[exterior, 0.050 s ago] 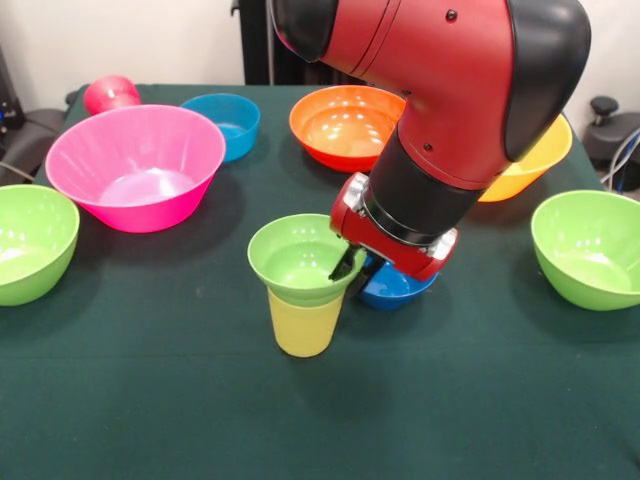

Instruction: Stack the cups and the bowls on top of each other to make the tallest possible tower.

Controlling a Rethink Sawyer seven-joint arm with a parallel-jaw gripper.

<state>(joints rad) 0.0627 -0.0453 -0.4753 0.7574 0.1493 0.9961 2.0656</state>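
While a lime bowl (30, 240) sits at the table's (150, 400) left edge, the big pink bowl (135, 165), red cup (110, 93) and light blue bowl (225, 122) lie beyond it. At centre a small green bowl (300, 262) rests on the yellow cup (303, 322). My jaws (352, 270) pinch its right rim, above a dark blue bowl (392, 287). Farther right sit orange (340, 125), yellow-orange (535, 160) and lime (590, 245) bowls.

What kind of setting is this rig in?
Likely a robot lab bench: red and black robot arm over a table under dark green cloth, with glossy plastic bowls like the big pink one laid out.
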